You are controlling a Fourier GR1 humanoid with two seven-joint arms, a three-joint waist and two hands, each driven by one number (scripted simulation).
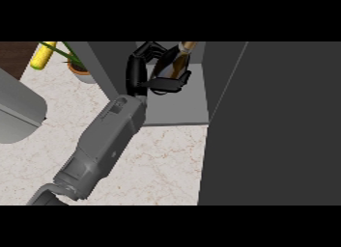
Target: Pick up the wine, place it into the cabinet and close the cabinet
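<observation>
Head view: 1 grey forearm runs up from the lower left across the pale marbled table (165, 159) and ends in a black hand (148, 65) inside the open cabinet (177, 108), which sits at the table's far edge. By its place in the view I judge this the left hand, though that is not certain; the other hand does not show. The fingers and thumb are curled round the wine (180, 60), clamped on its body, with the thumb side showing below the bottle.

The wine is a dark bottle with a brownish-gold neck, tilted with its neck leaning to the right, deep in the cabinet near its back. Only its upper part shows; the hand hides the rest, so I cannot tell whether its base rests on the grey cabinet floor.

As to progress: the pick-up is done and the bottle is within the cabinet, so placing looks nearly complete. Left to do, as I judge it, are the release, drawing the arm out, and shutting the tall dark door (280, 125), which stands open along the table's right side.

At the table's far left corner sit a potted plant (77, 65) and a yellow corn cob (43, 55); a grey appliance (12, 106) lies along the left edge.
</observation>
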